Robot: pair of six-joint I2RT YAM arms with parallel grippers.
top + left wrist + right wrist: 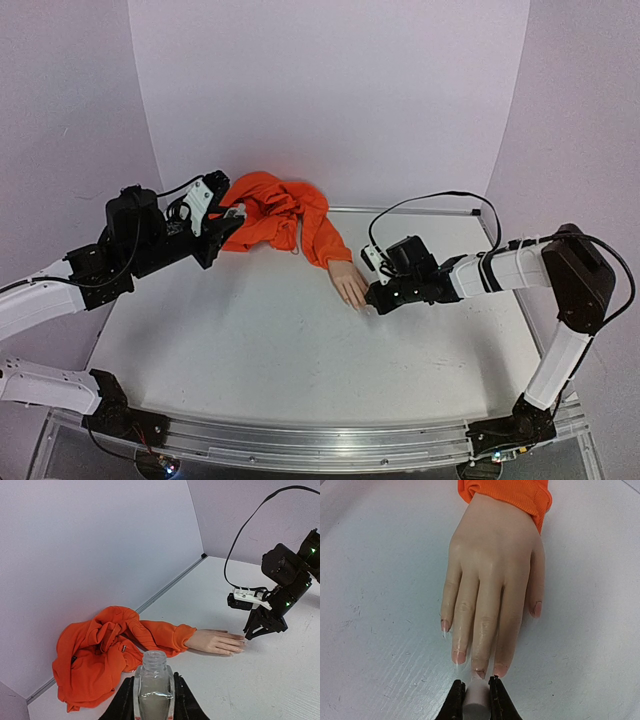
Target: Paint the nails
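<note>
Table: back edge meets the wall, and the right edge runs just beyond the right arm. There is bare surface near of and left of the hand. The back edge left of centre is taken up by the bunched orange sleeve, which lies against the wall.

Hand: palm down, flat on the table, a little right of centre. The long axis runs from the cuff at back-left to the fingertips at near-right. The fingers are straight and close together, pointing at the right gripper.

Nails: at the near-right end of the hand, facing up, with the thumb nail off to one side. In the right wrist view the middle fingertip sits just ahead of the gripper tips; I cannot tell if they touch.

Right gripper: low over the table, fingers pinched on a short whitish cylinder.

Left gripper: raised over the sleeve at back-left, well apart from the hand. Its fingers are clamped on either side of a clear bottle, which stands upright with an uncapped neck.
</note>
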